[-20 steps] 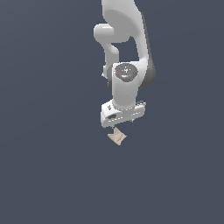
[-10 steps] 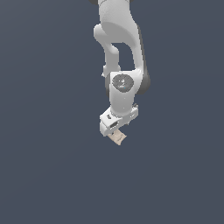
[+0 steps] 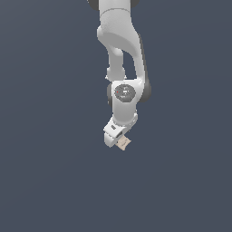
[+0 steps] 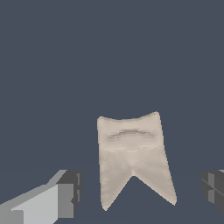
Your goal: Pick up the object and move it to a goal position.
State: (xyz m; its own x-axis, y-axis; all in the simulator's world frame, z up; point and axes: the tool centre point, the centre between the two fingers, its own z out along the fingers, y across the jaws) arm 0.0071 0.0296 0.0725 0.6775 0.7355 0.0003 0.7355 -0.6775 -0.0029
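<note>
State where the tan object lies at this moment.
In the exterior view the tan object sits just below centre, at the gripper tip. In the wrist view it lies between the open fingers, touching neither.

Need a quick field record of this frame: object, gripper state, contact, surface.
object: small tan-beige angular lump with a notched end, also seen under the gripper in the exterior view
gripper: white Panda gripper, open, dark finger pads either side of the lump
contact: none visible; gaps show between pads and lump
arm: white, tilted toward the exterior view's left
surface: plain dark blue-grey
goal marker: none visible
</note>
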